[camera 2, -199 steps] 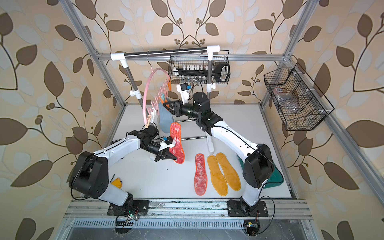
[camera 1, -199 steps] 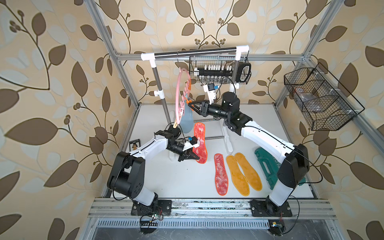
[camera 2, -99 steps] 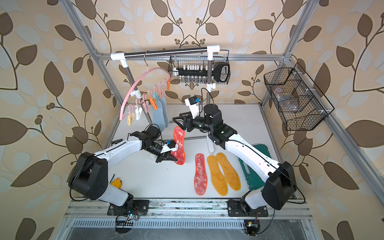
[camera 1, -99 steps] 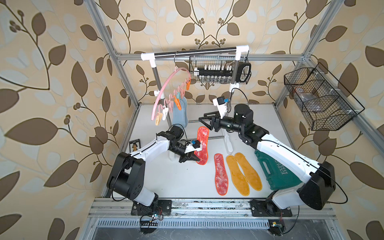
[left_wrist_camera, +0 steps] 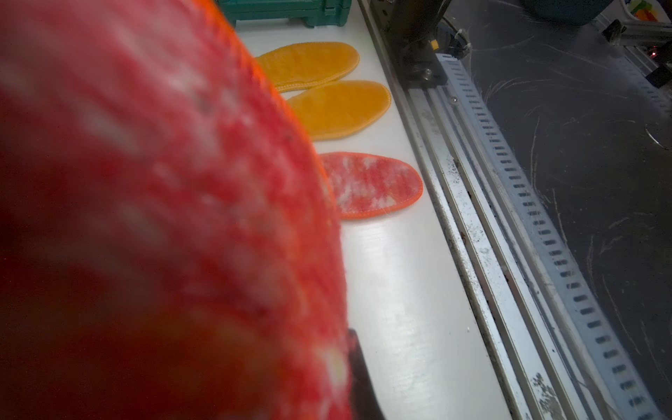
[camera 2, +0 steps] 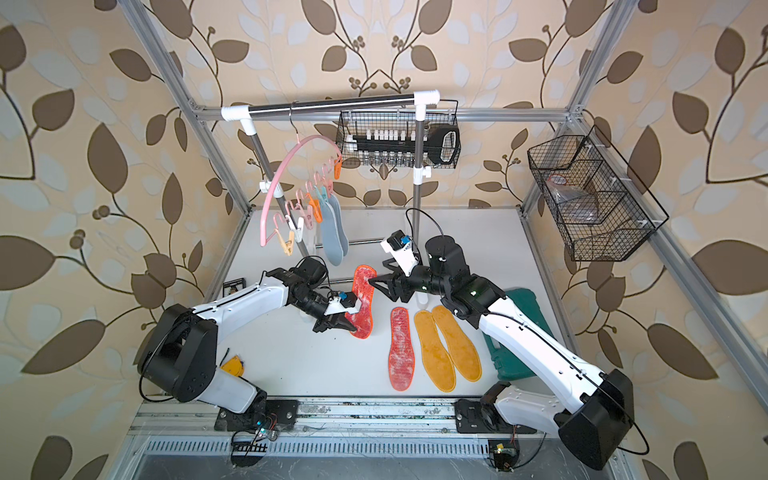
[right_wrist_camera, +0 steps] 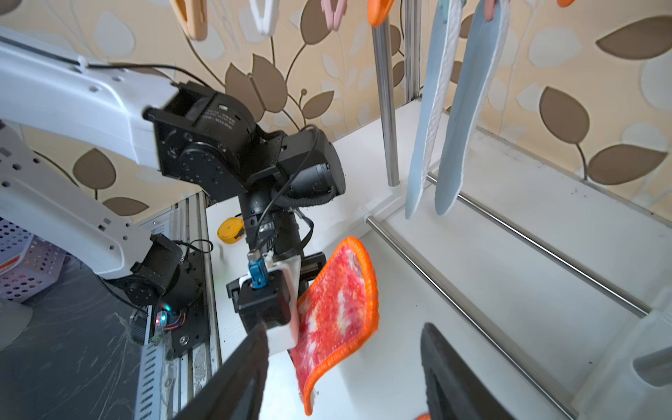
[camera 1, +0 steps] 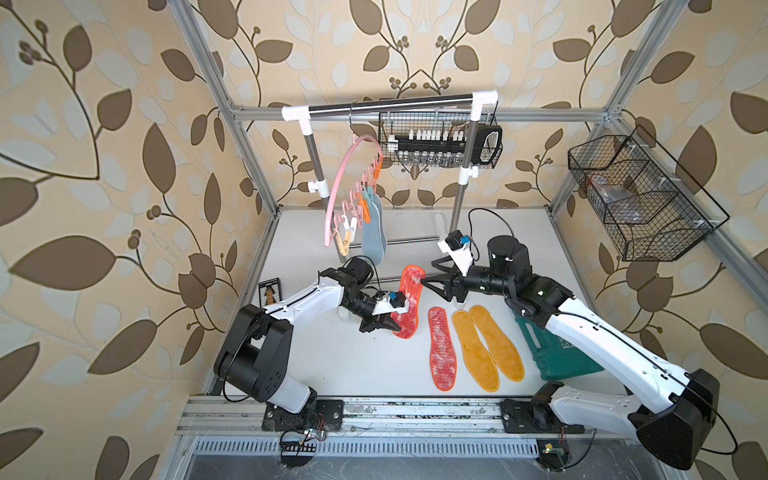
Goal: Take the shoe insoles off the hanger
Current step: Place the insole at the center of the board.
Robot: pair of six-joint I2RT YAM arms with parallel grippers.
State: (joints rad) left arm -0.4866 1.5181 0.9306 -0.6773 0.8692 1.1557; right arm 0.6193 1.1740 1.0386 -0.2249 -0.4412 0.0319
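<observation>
While left gripper [camera 1: 386, 326] clamps a red insole [camera 1: 411, 291], right gripper [camera 1: 428, 274] gapes; wire basket [camera 1: 436, 112] holds bottles [camera 1: 432, 135]

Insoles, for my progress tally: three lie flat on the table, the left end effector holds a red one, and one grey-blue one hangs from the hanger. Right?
Not quite: two grey-blue insoles hang from the hanger, not one, as the right wrist view shows. The rest stands.
</observation>
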